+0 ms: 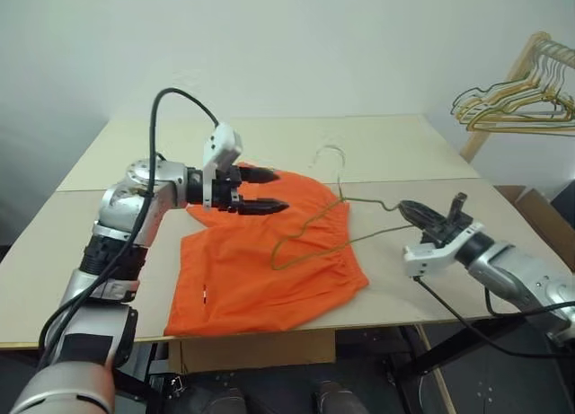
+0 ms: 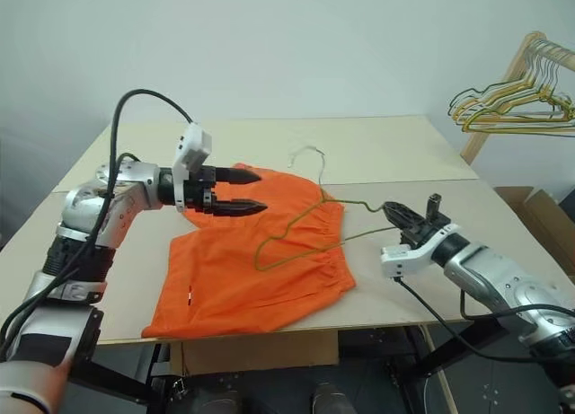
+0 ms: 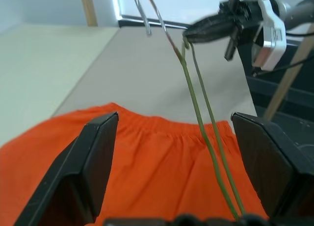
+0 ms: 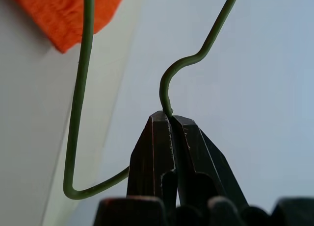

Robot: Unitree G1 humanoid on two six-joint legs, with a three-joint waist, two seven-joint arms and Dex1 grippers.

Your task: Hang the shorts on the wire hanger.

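The bright orange shorts (image 1: 260, 270) lie flat on the table (image 1: 395, 154), waistband toward the right. The thin olive wire hanger (image 1: 310, 230) is held in the air partly over the waistband, its pale hook (image 1: 332, 154) toward the back of the table. My right gripper (image 1: 404, 207) is shut on a bend of the wire hanger (image 4: 78, 88) at its right end, just off the shorts. My left gripper (image 1: 281, 189) hovers open over the far left part of the shorts, pointing right toward the hanger, nothing between its fingers (image 3: 93, 157).
A wooden rack with bunched yellow and grey hangers (image 1: 530, 91) stands at the back right. A cardboard box (image 1: 539, 216) sits to the right beyond the table edge. Another cardboard piece (image 1: 260, 347) hangs under the front edge.
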